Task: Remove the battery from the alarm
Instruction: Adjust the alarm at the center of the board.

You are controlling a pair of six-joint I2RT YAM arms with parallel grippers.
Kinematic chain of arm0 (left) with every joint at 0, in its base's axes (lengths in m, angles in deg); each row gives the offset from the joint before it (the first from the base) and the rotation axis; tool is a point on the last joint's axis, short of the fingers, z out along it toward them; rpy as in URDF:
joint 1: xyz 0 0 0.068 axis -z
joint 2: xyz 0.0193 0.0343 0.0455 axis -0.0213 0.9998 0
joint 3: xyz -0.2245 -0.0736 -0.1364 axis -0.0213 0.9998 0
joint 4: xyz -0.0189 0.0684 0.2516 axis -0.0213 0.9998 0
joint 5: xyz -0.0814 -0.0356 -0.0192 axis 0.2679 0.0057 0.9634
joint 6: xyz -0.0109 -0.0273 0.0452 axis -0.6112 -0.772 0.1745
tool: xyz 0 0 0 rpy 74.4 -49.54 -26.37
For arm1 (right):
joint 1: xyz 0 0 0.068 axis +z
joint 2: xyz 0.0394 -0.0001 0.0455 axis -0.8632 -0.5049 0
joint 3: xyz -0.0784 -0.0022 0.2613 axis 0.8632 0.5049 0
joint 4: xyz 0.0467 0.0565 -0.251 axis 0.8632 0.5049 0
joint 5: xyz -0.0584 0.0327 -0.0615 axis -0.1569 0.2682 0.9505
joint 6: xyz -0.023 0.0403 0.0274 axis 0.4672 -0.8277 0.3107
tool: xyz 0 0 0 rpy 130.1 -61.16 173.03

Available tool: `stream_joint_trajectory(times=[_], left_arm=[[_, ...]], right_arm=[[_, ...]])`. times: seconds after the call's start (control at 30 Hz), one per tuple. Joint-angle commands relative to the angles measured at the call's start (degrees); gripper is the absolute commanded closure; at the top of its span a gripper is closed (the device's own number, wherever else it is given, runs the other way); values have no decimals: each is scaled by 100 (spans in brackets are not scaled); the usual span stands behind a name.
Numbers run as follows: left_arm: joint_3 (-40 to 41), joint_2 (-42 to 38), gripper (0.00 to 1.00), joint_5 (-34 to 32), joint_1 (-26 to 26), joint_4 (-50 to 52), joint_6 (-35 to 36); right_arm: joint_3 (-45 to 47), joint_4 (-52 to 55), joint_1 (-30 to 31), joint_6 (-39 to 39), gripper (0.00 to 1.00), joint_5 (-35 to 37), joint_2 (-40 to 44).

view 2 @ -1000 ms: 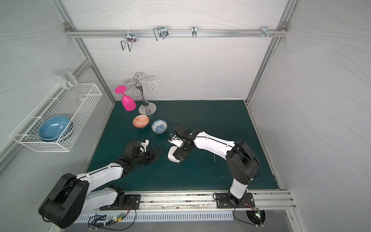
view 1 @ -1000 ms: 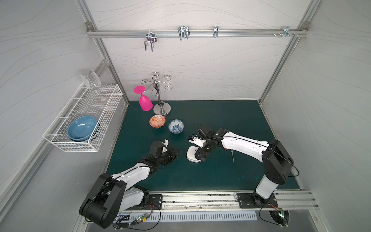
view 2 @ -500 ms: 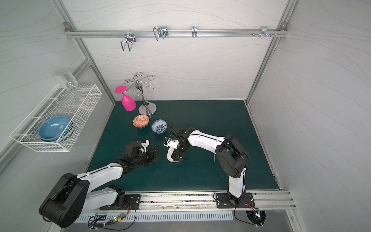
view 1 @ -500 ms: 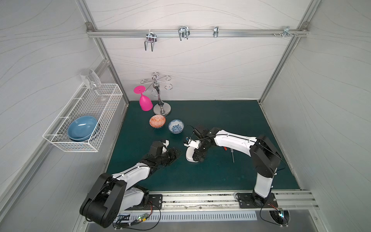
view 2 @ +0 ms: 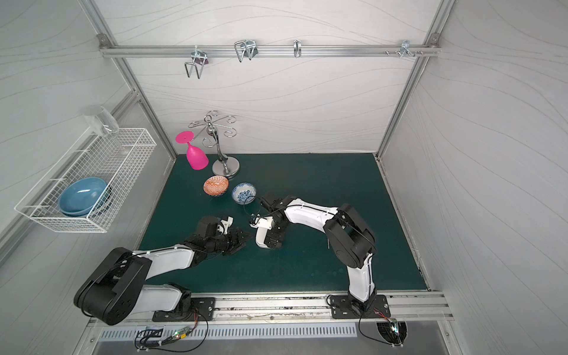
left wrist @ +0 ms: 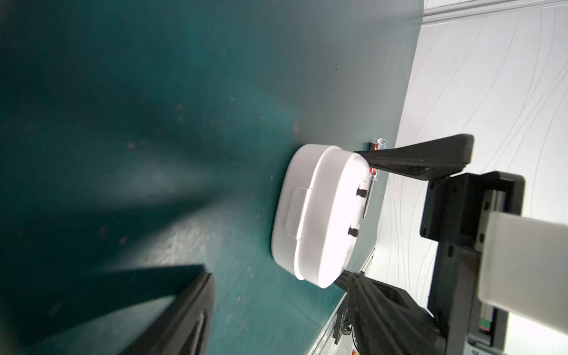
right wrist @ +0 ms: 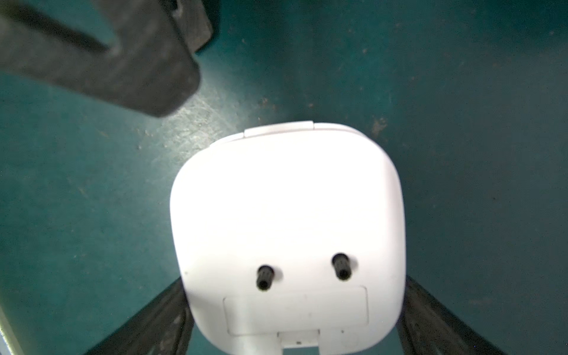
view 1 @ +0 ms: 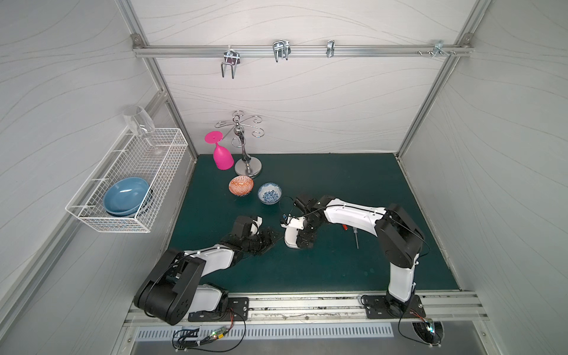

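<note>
The white alarm lies face down on the green mat, back up. Two black knobs and a shut compartment cover show on its back. My right gripper is open and reaches down over the alarm. One of its fingers stands close against each side at the compartment end. My left gripper lies low on the mat just left of the alarm, open and empty, a little apart from it. The battery is hidden.
A clear-handled screwdriver lies on the mat right of the alarm, under the right forearm. An orange bowl, a blue-patterned bowl, a pink glass and a metal stand sit behind. A wire basket hangs on the left wall.
My right gripper has shifted slightly left over the alarm, its fingers now on either side of it. The left gripper's jaws have widened; that arm has edged toward the alarm.
</note>
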Motion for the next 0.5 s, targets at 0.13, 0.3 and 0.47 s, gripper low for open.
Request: stream_joint_trajectory(times=[0.13,0.3,0.47], left_arm=[[-211,477,24,441,-33,-1009,-173],[-213,869,23,777,-33,-1682,-477],[-247,1267,24,1172,-24,-2475,-878]], right_arm=[[58,-222,63,-164,7,-356,-5],[304,-511,-70,-448,19,-718,515],[551,-766,-123,-635,20,-815,954]])
